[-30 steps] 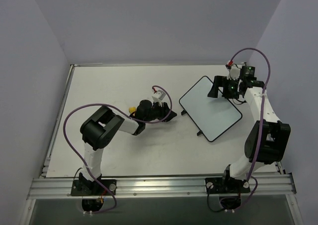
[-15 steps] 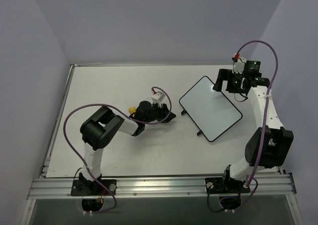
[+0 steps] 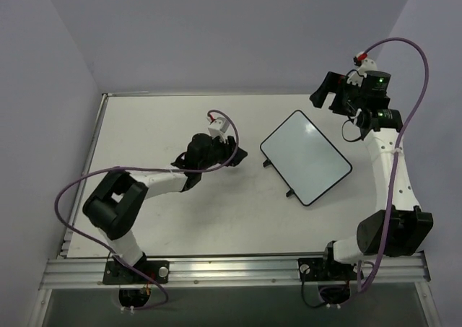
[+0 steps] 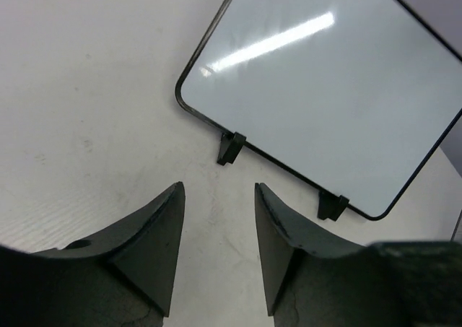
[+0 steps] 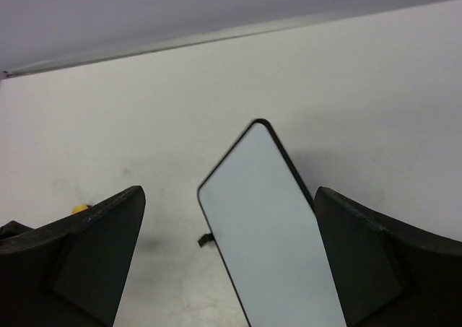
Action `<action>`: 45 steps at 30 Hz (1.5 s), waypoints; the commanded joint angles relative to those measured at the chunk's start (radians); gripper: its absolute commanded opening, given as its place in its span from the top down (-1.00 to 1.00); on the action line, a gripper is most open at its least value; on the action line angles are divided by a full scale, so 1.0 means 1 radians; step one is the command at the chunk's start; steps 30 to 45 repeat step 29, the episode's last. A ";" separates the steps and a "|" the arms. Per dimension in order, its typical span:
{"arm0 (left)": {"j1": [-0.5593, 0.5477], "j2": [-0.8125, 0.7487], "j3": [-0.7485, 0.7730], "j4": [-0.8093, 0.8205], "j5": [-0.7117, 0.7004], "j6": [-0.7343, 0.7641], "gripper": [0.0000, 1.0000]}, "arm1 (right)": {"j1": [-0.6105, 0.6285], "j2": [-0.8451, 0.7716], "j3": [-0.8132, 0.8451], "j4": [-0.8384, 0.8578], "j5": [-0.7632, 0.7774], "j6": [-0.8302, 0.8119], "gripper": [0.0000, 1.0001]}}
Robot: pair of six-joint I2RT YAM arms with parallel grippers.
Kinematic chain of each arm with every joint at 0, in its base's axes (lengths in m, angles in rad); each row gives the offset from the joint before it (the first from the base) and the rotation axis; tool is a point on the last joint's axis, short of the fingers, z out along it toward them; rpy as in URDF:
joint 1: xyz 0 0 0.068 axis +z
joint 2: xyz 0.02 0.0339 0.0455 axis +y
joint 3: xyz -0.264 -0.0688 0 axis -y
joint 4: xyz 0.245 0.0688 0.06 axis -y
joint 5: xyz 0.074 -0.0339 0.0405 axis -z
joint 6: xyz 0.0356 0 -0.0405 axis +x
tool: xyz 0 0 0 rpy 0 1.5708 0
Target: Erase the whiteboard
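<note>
Two empty grippers sit apart from the blank whiteboard [image 3: 305,157], the left gripper [image 4: 219,190] narrowly parted, the right gripper [image 5: 227,193] spread wide, with a yellow speck [image 5: 79,209], perhaps an eraser, nearby.

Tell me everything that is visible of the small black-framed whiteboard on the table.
The small rectangular whiteboard has a glossy white face, blank, with no writing visible and a stripe of light reflected on it. A thin black frame with rounded corners runs around it. Two small black feet stick out from one long edge. It appears to stand tilted on the white table, turned diagonally. Only the table touches it.
</note>
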 commanded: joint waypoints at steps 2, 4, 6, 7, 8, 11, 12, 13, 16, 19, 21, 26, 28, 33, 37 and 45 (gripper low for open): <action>0.004 -0.210 0.133 -0.334 -0.147 -0.012 -0.12 | 0.086 -0.084 -0.103 0.194 -0.089 0.099 -1.00; 0.004 -0.296 0.190 -0.500 -0.214 -0.004 -0.28 | 0.125 -0.107 -0.153 0.281 -0.109 0.134 -1.00; 0.012 -0.375 0.224 -0.661 -0.271 -0.006 -0.40 | 0.164 -0.138 -0.225 0.393 -0.126 0.161 -1.00; 0.015 -0.400 0.253 -0.703 -0.282 -0.006 -0.53 | 0.177 -0.147 -0.248 0.416 -0.124 0.184 -1.00; 0.017 -0.424 0.265 -0.744 -0.292 -0.006 -0.58 | 0.188 -0.166 -0.266 0.454 -0.124 0.189 -1.00; 0.037 -0.512 0.317 -0.882 -0.317 0.000 -0.74 | 0.224 -0.201 -0.338 0.517 -0.127 0.200 -1.00; 0.038 -0.542 0.334 -0.945 -0.323 0.014 -0.77 | 0.230 -0.207 -0.363 0.525 -0.124 0.202 -1.00; 0.044 -0.555 0.353 -0.979 -0.343 0.022 -0.79 | 0.239 -0.212 -0.371 0.531 -0.124 0.203 -1.00; 0.058 -0.599 0.405 -1.073 -0.360 0.055 -0.83 | 0.245 -0.227 -0.389 0.531 -0.110 0.203 -1.00; 0.072 -0.630 0.423 -1.125 -0.375 0.082 -0.85 | 0.247 -0.239 -0.397 0.530 -0.113 0.194 -1.00; 0.089 -0.647 0.426 -1.142 -0.378 0.091 -0.86 | 0.248 -0.246 -0.397 0.528 -0.115 0.192 -1.00; 0.104 -0.669 0.423 -1.146 -0.372 0.094 -0.87 | 0.253 -0.258 -0.395 0.514 -0.124 0.180 -1.00; 0.106 -0.666 0.443 -1.154 -0.372 0.103 -0.88 | 0.257 -0.269 -0.412 0.527 -0.112 0.166 -1.00; 0.106 -0.661 0.452 -1.166 -0.371 0.106 -0.88 | 0.257 -0.264 -0.414 0.525 -0.118 0.160 -1.00; 0.106 -0.661 0.452 -1.166 -0.371 0.106 -0.88 | 0.257 -0.264 -0.414 0.525 -0.118 0.160 -1.00; 0.106 -0.661 0.452 -1.166 -0.371 0.106 -0.88 | 0.257 -0.264 -0.414 0.525 -0.118 0.160 -1.00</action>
